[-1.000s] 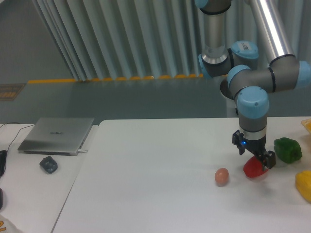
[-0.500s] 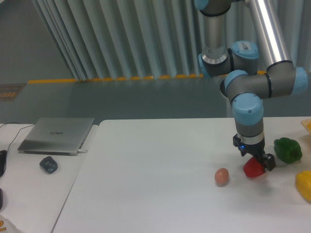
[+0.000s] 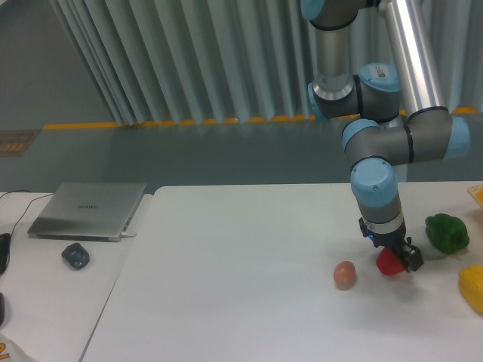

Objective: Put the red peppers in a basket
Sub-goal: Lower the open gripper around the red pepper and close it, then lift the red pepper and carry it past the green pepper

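So the arm comes down from the top right and the gripper (image 3: 395,255) is sitting right above the red pepper (image 3: 388,262), on the right half of the table (image 3: 241,271). The claw is open above the pepper, with one dark finger showing at the pepper's 3 o'clock side. The other finger is hidden behind the wrist. The pepper is resting on the table.

The egg (image 3: 344,274) is near the pepper at its 8 o'clock, not touching. The green pepper (image 3: 447,233) sits at about 2 o'clock from the red one, apart from it. The yellow pepper (image 3: 472,287) is down at 4 o'clock, cut off by the right edge of the shot.

Way over on the left there's a closed laptop (image 3: 89,210) on a separate grey surface, with a small dark object (image 3: 75,256) just at its 6 o'clock. No basket shows up anywhere in this view.
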